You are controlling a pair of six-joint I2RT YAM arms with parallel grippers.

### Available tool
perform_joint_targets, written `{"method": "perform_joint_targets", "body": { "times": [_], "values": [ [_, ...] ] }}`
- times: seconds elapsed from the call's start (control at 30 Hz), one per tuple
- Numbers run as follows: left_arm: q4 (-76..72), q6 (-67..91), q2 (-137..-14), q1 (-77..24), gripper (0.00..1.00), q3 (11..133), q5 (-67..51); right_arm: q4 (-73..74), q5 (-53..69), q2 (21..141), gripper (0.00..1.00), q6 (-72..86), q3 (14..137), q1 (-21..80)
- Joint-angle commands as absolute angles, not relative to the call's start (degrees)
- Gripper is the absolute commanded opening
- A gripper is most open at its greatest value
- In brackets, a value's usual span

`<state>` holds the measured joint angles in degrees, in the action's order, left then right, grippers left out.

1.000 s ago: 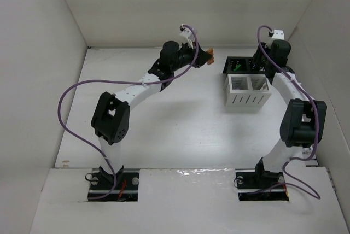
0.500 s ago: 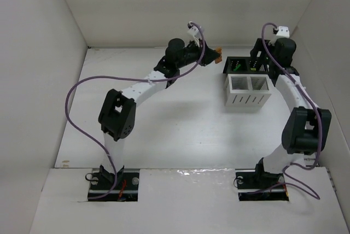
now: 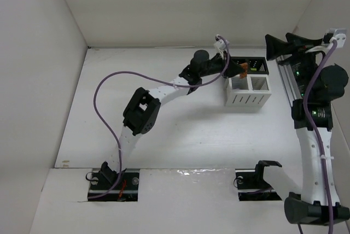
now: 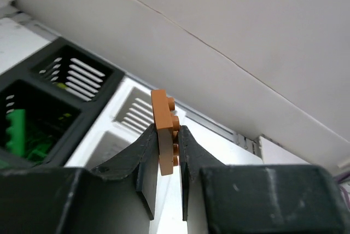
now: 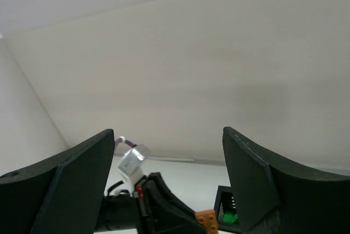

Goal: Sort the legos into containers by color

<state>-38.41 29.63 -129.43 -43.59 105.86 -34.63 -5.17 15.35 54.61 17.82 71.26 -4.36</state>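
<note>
My left gripper [image 3: 239, 70] is shut on a flat orange lego [image 4: 164, 131], which stands upright between the jaws with its studs facing right. The gripper hangs over the containers, at the seam between the black pair [image 3: 250, 64] and the white pair [image 3: 249, 96]. In the left wrist view the black bin [image 4: 65, 89] holds green legos [image 4: 16, 131], and the white bin [image 4: 127, 115] lies just beyond it. My right gripper [image 3: 276, 37] is open and empty, raised high at the far right and facing left. Its view catches the orange lego [image 5: 206, 221] and the green legos [image 5: 229, 218].
White walls enclose the table on three sides, and the right arm stands close to the right wall [image 3: 333, 21]. The left arm's purple cable [image 3: 109, 86] loops over the table's left half. A metal rail [image 3: 287, 78] runs beside the bins.
The left arm swung right, carrying the orange lego from beside the bins to over them. The right gripper opened and the right arm lifted up and away from the black bins.
</note>
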Motion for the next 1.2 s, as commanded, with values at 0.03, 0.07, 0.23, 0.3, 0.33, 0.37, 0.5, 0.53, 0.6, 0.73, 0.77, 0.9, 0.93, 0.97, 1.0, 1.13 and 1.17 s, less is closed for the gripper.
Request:
{"method": "perform_joint_targets", "body": {
  "times": [0.03, 0.07, 0.23, 0.3, 0.33, 0.37, 0.5, 0.53, 0.6, 0.73, 0.77, 0.9, 0.93, 0.97, 1.0, 1.13, 1.17],
  "values": [
    [-45.3, 30.9, -132.0, -47.2, 0.00, 113.5, -35.8, -1.2, 16.8, 53.4, 0.84, 20.7, 68.3, -4.0],
    [-45.4, 30.9, -132.8, -47.7, 0.00, 114.3, -35.0, -0.4, 16.8, 52.7, 0.84, 20.7, 68.3, -4.0],
    [-47.5, 29.5, -137.6, -49.7, 0.00, 121.0, -31.8, 2.0, 15.6, 51.1, 0.84, 20.7, 68.3, -4.0],
    [-46.8, 28.7, -139.9, -50.4, 0.00, 122.8, -29.9, 2.5, 15.6, 51.1, 0.84, 20.7, 68.8, -4.0],
    [-46.8, 28.7, -140.7, -50.4, 0.00, 124.7, -29.9, 2.5, 15.6, 51.1, 0.84, 20.7, 68.8, -4.0],
    [-46.1, 28.2, -142.5, -50.9, 0.00, 126.0, -29.3, 3.1, 16.4, 51.1, 0.84, 20.7, 69.6, -4.0],
    [-42.9, 25.5, -146.9, -50.9, 0.00, 131.7, -26.6, 4.7, 17.1, 51.1, 0.84, 20.7, 70.2, -4.0],
    [-42.2, 24.8, -147.6, -50.9, 0.00, 132.7, -25.9, 4.7, 17.1, 51.1, 0.84, 20.7, 70.2, -4.0],
    [-41.6, 22.8, -149.2, -50.9, 0.00, 134.3, -24.2, 4.7, 17.1, 51.1, 0.84, 21.2, 70.8, -4.0],
    [-40.9, 18.7, -151.8, -50.9, 0.00, 138.5, -24.0, 5.3, 16.6, 51.1, 0.84, 21.2, 71.4, -4.0],
    [-40.0, 18.0, -151.8, -50.9, 0.00, 139.1, -24.0, 5.3, 16.6, 51.1, 0.84, 21.2, 71.4, -4.0],
    [-38.7, 17.5, -152.8, -50.9, 0.02, 139.7, -24.0, 5.3, 15.4, 51.1, 0.84, 21.7, 71.4, -4.0],
    [-38.7, 17.5, -152.8, -50.9, 0.02, 139.7, -24.0, 5.3, 15.4, 51.1, 0.84, 21.7, 71.4, -4.0],
    [-38.7, 17.5, -152.8, -50.9, 0.06, 139.7, -24.5, 5.3, 15.4, 51.6, 0.84, 21.7, 71.4, -4.0],
    [-38.1, 17.5, -152.8, -50.9, 0.08, 139.7, -24.5, 5.3, 15.4, 51.6, 0.84, 21.7, 71.4, -4.0],
    [-38.1, 17.5, -152.8, -50.9, 0.25, 139.7, -25.0, 5.3, 15.4, 52.1, 0.84, 21.7, 71.4, -4.0],
    [-38.1, 17.5, -152.8, -50.9, 0.28, 139.7, -25.0, 4.8, 15.4, 52.1, 0.84, 21.7, 71.4, -4.0]
  ]
}}
